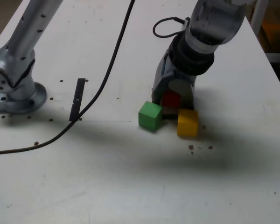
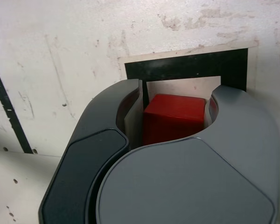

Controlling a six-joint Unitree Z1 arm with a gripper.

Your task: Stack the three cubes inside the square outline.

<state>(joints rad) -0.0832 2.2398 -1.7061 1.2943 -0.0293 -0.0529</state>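
The red cube (image 2: 173,117) sits directly between the 2 fingers (image 2: 109,109), which bracket it closely though contact is unclear, over the square outline (image 2: 186,65), while the green cube (image 1: 150,115) and yellow cube (image 1: 187,122) flank it on the tabletop (image 1: 130,177).

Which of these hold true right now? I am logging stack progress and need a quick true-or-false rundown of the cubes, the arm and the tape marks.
1. The small matte red cube sits between the gripper fingers, over the black tape square outline. True.
2. The small matte green cube is stacked on the red cube. False: it rests on the white table, towards the exterior view's left of the red cube.
3. The small matte yellow cube rests on the table. True.
4. The black cable is wrapped around the yellow cube. False: it runs across the table, well clear of it.
5. The straight black tape strip lies apart from the cubes. True.
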